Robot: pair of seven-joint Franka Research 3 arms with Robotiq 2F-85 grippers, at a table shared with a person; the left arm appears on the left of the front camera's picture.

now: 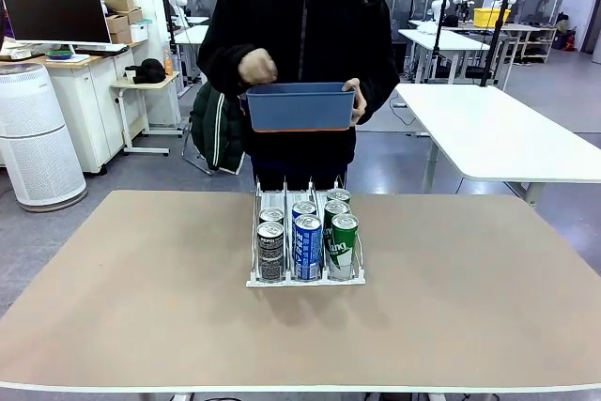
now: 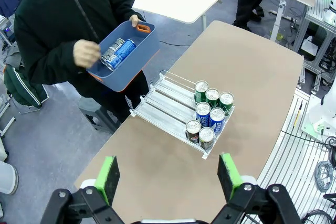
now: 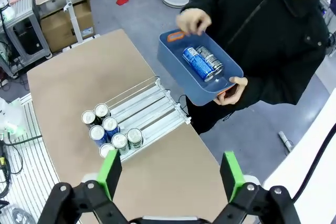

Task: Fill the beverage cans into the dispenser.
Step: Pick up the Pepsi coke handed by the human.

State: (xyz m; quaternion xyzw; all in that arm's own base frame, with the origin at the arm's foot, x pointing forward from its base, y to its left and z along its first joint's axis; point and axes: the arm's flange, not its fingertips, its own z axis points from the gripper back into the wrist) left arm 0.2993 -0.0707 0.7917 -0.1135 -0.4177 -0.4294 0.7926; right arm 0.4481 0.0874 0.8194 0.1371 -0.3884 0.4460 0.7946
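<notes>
Tan table (image 1: 141, 307) in an open lab, with a person standing at its far edge.

- Dispenser (image 1: 302, 191) sits mid-table, its far end near the far edge. Beverage cans (image 1: 307, 246) stand packed at its robot-side end. I count two black, two blue and three green.
- Person holds a blue tub (image 1: 300, 108) in the air beyond the table. One hand (image 1: 357, 100) grips its end and the other hand (image 1: 257, 67) hovers over its rim. At least two more cans (image 2: 118, 53) lie on their sides inside.
- Left gripper (image 2: 169, 177) and right gripper (image 3: 170, 177) hang high, fingers spread wide and holding nothing.

Risks, as I judge them:
- A reach into the tub could meet the hovering hand.
- The tub is hand-held, so it may shift under a grasp.
- Cans lying flat may roll away from the pads.
- A slim can set down tilted could catch a wire divider or knock its neighbours.

Room: the far stretch of all three lanes is bare. The table is wide open on both sides of the dispenser, but there is little margin behind it.
</notes>
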